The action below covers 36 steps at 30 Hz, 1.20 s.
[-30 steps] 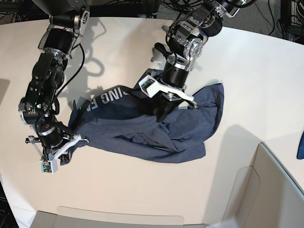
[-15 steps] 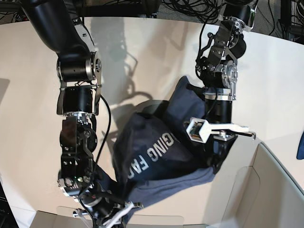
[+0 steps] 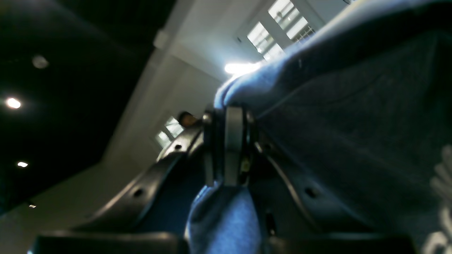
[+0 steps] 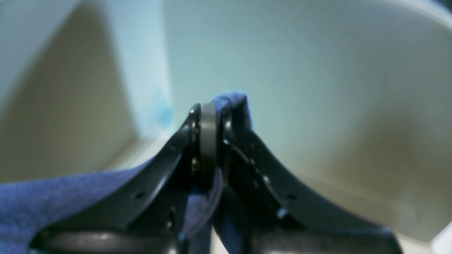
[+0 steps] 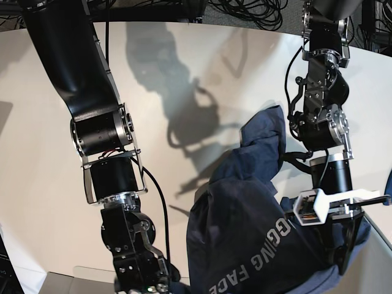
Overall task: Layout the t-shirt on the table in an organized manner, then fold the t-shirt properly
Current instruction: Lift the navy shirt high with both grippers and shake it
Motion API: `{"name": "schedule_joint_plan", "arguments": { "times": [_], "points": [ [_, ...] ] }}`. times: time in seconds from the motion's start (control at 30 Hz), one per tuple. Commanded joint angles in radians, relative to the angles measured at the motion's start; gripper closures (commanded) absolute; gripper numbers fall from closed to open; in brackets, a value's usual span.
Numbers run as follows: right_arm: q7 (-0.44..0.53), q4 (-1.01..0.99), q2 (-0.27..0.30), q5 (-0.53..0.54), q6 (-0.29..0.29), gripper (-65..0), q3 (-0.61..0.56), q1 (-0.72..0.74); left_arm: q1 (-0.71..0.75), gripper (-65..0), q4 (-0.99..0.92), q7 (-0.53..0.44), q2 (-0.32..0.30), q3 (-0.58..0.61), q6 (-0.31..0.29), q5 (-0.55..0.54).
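Note:
The dark navy t-shirt (image 5: pixel 245 233) hangs lifted in the base view, pale lettering facing out, and one end still trails onto the off-white table (image 5: pixel 184 73). My left gripper (image 5: pixel 342 260) is at the lower right, its fingertips buried in the cloth. In the left wrist view the left gripper (image 3: pixel 226 111) is shut on a fold of the t-shirt (image 3: pixel 353 116). In the right wrist view my right gripper (image 4: pixel 211 107) is shut on a blue edge of the t-shirt (image 4: pixel 233 100). The right arm (image 5: pixel 101 131) reaches down at the lower left, and its fingers are cut off by the frame.
A small brighter blue cloth scrap (image 5: pixel 388 180) shows at the right edge. Grey-beige box walls stand at the bottom left (image 5: pixel 55 283) and the bottom right (image 5: pixel 381 260). Cables (image 5: pixel 245 9) lie behind the table's far edge.
Both arms have swung toward the near edge and risen, carrying the t-shirt. It went from lying bunched on the table to hanging in the air between the grippers.

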Motion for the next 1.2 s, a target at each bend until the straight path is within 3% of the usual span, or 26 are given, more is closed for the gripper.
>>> {"name": "schedule_joint_plan", "arguments": {
  "times": [0.0,0.13,0.43,0.57,0.73,0.87,0.97,1.0,1.1,1.17],
  "points": [
    [0.067,0.016,-0.022,0.039,-0.012,0.0,-0.033,0.069,-0.030,-0.1,0.017,-0.011,-0.027,-0.032,0.023,0.012],
    [0.181,-0.010,-0.022,0.151,-0.071,0.0,-0.134,0.120,-0.059,-0.1,0.017,-0.013,-0.105,-0.106,0.024,0.012],
    [0.450,-0.029,-0.022,0.378,-0.075,0.0,-0.229,0.140,-0.176,-0.1,0.017,-0.013,-0.273,-0.207,0.024,0.012],
    [0.543,-0.026,-0.022,0.413,-0.075,0.0,-0.261,0.135,-0.248,-0.1,0.017,-0.013,-0.348,-0.209,0.024,0.012],
    [0.620,0.014,-0.022,0.413,-0.075,0.0,-0.264,0.100,-0.358,-0.1,0.017,-0.013,-0.392,-0.199,0.024,0.012],
    [0.615,0.069,-0.022,0.410,-0.075,0.0,-0.260,0.010,-0.407,-0.1,0.028,-0.013,-0.394,-0.199,0.023,0.012],
    [0.612,0.102,-0.018,0.410,-0.077,0.0,-0.260,-0.113,-0.323,-0.1,0.036,-0.013,-0.388,-0.207,0.023,0.012],
    [0.612,0.115,0.007,0.415,-0.077,0.0,-0.260,-0.161,-0.272,-0.1,0.036,-0.013,-0.385,-0.207,0.023,0.012],
    [0.595,0.157,0.097,0.415,-0.077,0.0,-0.263,-0.334,-0.050,-0.1,0.034,-0.011,-0.279,-0.198,0.023,0.012],
    [0.502,0.197,0.165,0.415,-0.077,0.0,-0.258,-0.415,0.078,-0.1,0.034,-0.013,-0.202,-0.181,0.023,0.012]
  ]
}}
